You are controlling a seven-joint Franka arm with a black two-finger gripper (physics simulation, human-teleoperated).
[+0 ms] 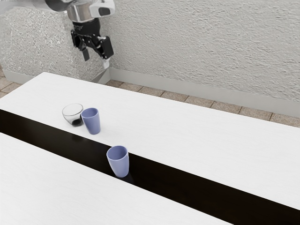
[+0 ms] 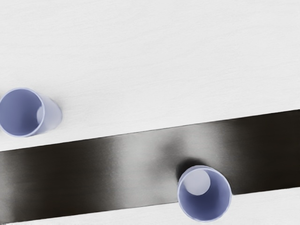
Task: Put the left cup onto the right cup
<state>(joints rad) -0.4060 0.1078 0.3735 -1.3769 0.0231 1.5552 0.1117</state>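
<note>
Right, exterior view first. We see the gripper [image 1: 96, 57] hanging high over the table's [image 1: 197, 131] far edge, toward the exterior view's left. Its fingers are spread with nothing between them, so the hand is released and well clear of everything on the table.

The table is white, with a black stripe [image 1: 187, 190] running diagonally across it. Two lavender cups stand upright and well apart from each other, neither stacked on the other. The bowl-side cup [image 1: 91, 121] sits on the white part on the far side of the stripe, close to the stripe's edge. A clear glass bowl [image 1: 72, 114] is right against it on the exterior view's left, with something dark in its bottom that we cannot identify. The stripe cup [image 1: 117, 161] stands on the black band near its nearer edge, closer to the table's near edge. We cannot tell which cup the task calls left. A grey textured wall [image 1: 211, 42] and a strip of brick floor [image 1: 211, 104] lie beyond the far edge.

Now the wrist view, looking down on both cups. The bowl-side cup [image 2: 21, 112] is on white table [image 2: 150, 56], mouth up and empty. The stripe cup [image 2: 204, 193] sits at the edge of the black stripe [image 2: 93, 173] where it meets white, also mouth up and empty. Neither cup is under the hand.
</note>
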